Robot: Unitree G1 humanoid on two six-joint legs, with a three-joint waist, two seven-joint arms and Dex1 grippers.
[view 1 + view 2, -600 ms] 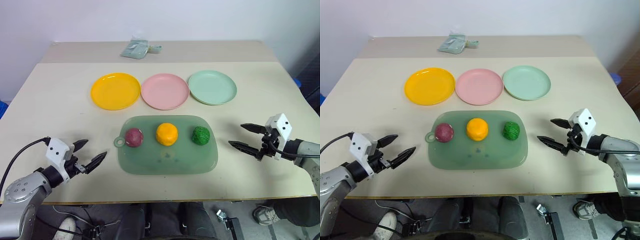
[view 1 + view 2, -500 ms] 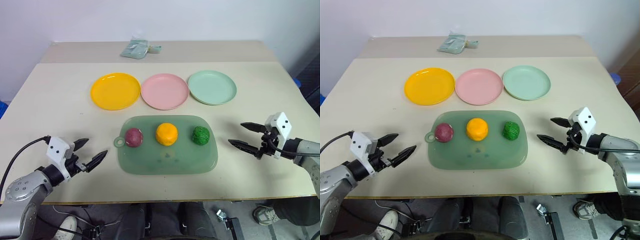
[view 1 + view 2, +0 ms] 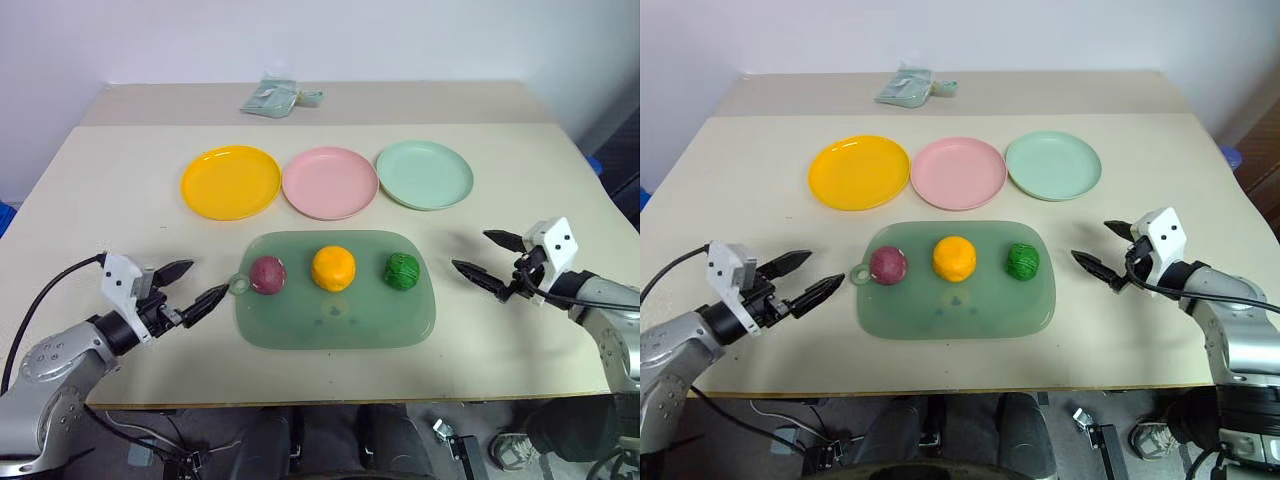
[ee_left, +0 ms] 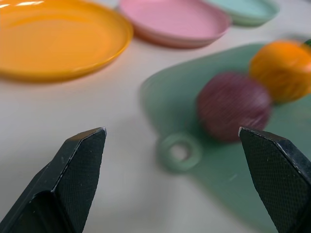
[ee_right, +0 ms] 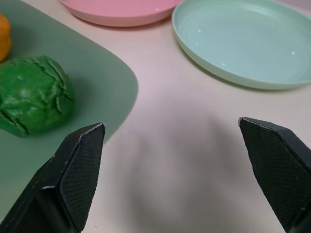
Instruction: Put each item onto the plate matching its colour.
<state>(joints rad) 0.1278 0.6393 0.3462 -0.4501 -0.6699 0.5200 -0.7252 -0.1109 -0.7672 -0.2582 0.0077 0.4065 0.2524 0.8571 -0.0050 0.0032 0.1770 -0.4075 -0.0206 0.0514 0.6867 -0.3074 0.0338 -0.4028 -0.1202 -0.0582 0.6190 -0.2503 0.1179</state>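
Observation:
Three balls lie in a row on the translucent green tray [image 3: 335, 322]: a maroon ball [image 3: 268, 274], an orange ball [image 3: 333, 268] and a bumpy green ball [image 3: 402, 271]. Behind the tray stand the yellow plate [image 3: 231, 182], the pink plate [image 3: 330, 183] and the mint plate [image 3: 424, 174], all bare. My left gripper [image 3: 208, 279] is open just left of the tray's ring handle, and the left wrist view shows the maroon ball [image 4: 233, 104] ahead. My right gripper [image 3: 470, 250] is open just right of the tray, with the green ball [image 5: 34, 94] in front of it.
A crumpled pale packet [image 3: 270, 97] lies at the table's far edge. The cream table [image 3: 110, 220] has bare room on both sides of the tray and between tray and plates. The front edge runs close under both arms.
Both grippers have moved inward toward the tray, the left one to the right up to the ring handle, the right one leftward. The balls and plates have not moved.

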